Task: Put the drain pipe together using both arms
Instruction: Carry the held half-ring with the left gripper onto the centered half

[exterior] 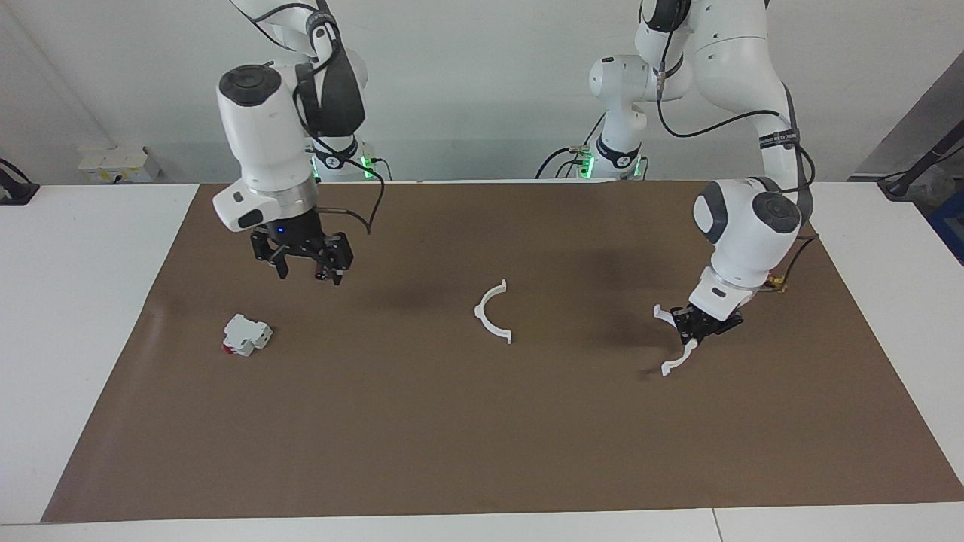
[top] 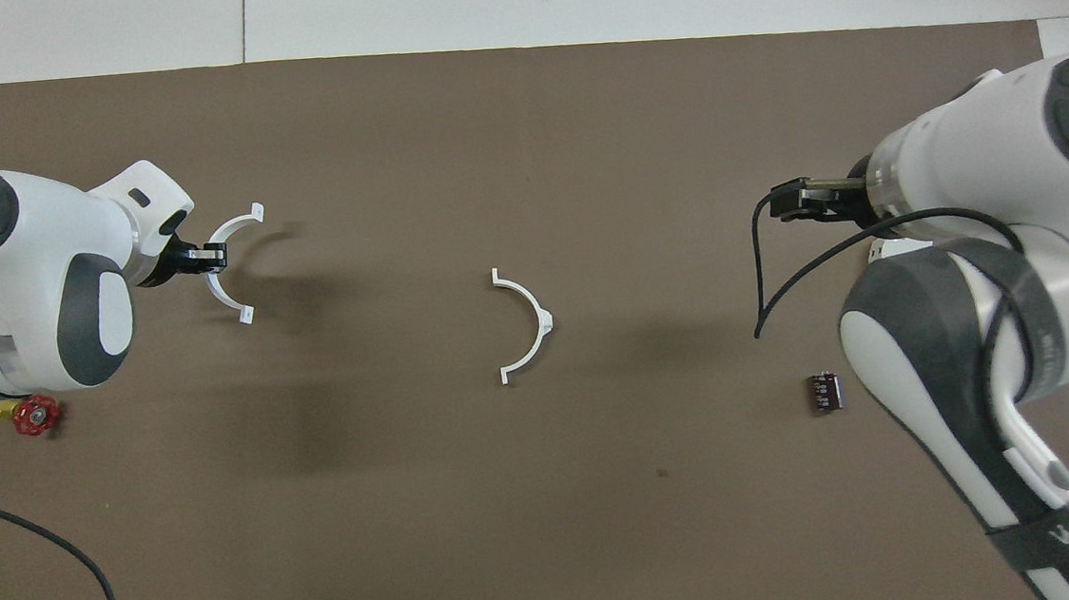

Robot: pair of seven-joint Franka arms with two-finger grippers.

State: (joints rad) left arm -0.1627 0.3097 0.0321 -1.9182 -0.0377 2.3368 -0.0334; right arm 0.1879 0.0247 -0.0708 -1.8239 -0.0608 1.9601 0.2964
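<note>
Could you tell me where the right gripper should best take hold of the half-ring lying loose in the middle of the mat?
Probably at the middle of its arc. The loose half-ring lies flat on the brown mat, its open side toward the left gripper, which already holds the other half-ring. The right gripper could descend from above, pinching the thin band across its width and leaving both end tabs free for joining.

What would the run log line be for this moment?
left gripper: shut on one half-ring, just above mat | second half-ring: flat at mat centre, untouched | right gripper: raised, empty | halves apart
</note>
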